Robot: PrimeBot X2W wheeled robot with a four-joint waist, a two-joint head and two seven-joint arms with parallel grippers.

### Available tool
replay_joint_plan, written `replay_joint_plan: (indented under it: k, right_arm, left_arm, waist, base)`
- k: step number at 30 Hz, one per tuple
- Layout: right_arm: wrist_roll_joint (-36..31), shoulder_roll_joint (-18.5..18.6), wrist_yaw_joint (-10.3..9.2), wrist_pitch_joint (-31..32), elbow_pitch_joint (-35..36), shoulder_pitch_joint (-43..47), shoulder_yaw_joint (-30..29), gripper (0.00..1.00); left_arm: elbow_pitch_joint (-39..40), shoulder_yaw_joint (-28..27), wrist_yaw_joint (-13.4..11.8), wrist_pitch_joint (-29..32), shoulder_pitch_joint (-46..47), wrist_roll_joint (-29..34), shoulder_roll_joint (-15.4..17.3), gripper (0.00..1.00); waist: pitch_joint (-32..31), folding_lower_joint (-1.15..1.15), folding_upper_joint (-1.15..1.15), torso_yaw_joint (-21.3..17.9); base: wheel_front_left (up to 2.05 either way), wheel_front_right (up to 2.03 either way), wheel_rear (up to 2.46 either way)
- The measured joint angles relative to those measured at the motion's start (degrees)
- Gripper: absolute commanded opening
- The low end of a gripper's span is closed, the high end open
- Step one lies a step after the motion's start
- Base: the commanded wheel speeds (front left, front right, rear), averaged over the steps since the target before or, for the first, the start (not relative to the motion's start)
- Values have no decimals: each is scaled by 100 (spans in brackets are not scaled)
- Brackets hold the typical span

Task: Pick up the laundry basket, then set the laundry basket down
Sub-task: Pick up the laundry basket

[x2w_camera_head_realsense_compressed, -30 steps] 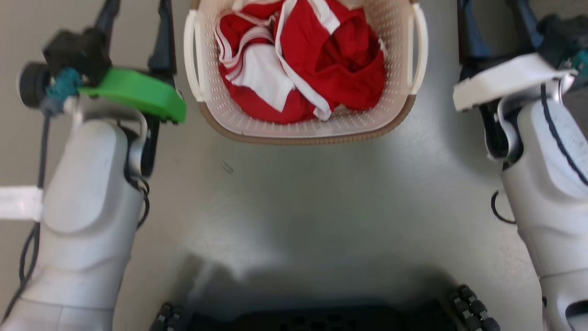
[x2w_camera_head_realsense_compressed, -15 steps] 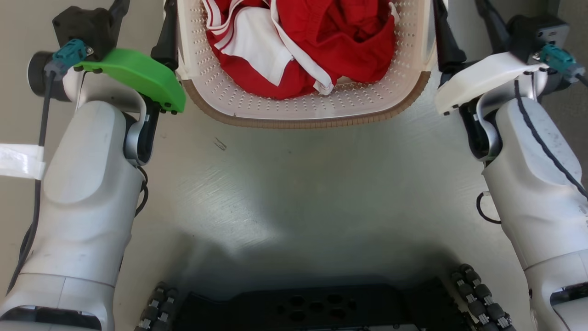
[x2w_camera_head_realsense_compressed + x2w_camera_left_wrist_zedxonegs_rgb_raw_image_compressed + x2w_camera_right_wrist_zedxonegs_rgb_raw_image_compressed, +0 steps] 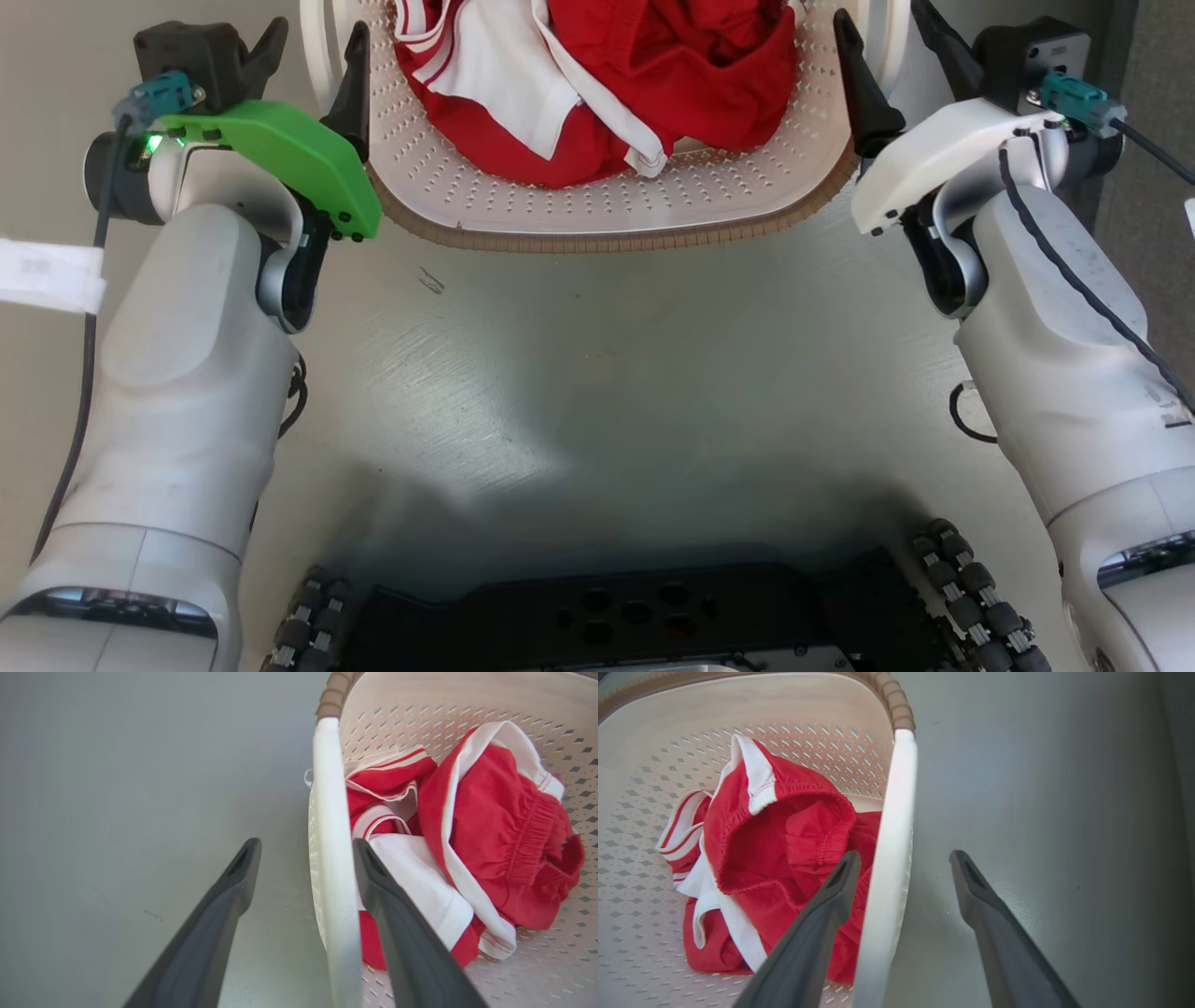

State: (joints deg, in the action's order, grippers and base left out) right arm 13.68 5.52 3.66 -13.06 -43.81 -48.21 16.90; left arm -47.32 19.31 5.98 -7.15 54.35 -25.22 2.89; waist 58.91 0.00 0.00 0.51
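The laundry basket [image 3: 607, 238], cream and perforated with a brown woven rim, stands on the grey floor at the top middle of the head view, holding red and white clothes [image 3: 653, 84]. My left gripper [image 3: 313, 51] is open and straddles the basket's left white handle [image 3: 327, 835], one finger outside and one inside against the clothes. On the other side, my right gripper [image 3: 896, 47] is open around the right handle [image 3: 892, 858] in the same way. In the wrist views neither gripper [image 3: 306, 847] [image 3: 904, 856] presses on its handle.
My black wheeled base [image 3: 644, 616] lies along the bottom edge of the head view. A white label tag is on my left arm's cable at the far left. A darker surface [image 3: 1158, 140] borders the floor at the far right.
The head camera has shifted, so the basket sits higher in view. Both grippers have moved inward from outside the basket, each now with one finger on either side of a handle.
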Motion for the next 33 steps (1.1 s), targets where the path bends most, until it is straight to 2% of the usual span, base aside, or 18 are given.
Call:
replay_joint_plan:
  k: [7, 8, 9, 10, 12, 23, 33]
  right_arm:
    - [36, -16, 54, -1, -279, -224, 41, 100]
    - [42, -20, 56, -1, -316, -246, 46, 100]
    - [44, -22, 82, -1, -369, -276, 51, 47]
    - [51, -25, 89, 1, -425, -307, 66, 0]
    - [59, -98, 171, -1, -469, -332, 112, 0]
    - [140, -244, 137, -10, -954, -419, 152, 0]
    - [269, -344, 225, -57, -1448, -381, 176, 0]
  left_arm:
    - [-402, -16, 36, 113, 235, -182, -19, 100]
    - [-433, -16, 56, 113, 264, -182, -19, 96]
    - [-465, -18, 57, 113, 298, -187, -22, 12]
    - [-513, -11, 62, 119, 333, -210, -32, 0]
    - [-567, 29, 124, 120, 385, -229, -114, 0]
    - [-1131, 100, 109, -5, 428, -336, -276, 0]
    - [-1603, 119, 156, -98, 270, -489, -360, 0]
  waist:
    - [74, 0, 0, -28]
    - [82, 0, 0, -32]
    - [89, 0, 0, -36]
    - [94, 0, 0, -41]
    - [98, 0, 0, -50]
    - [-139, 0, 0, -74]
    - [-658, 0, 0, -109]
  base:
    - [0, 0, 0]
    - [0, 0, 0]
    - [0, 0, 0]
    - [0, 0, 0]
    - [0, 0, 0]
    - [0, 0, 0]
    - [0, 0, 0]
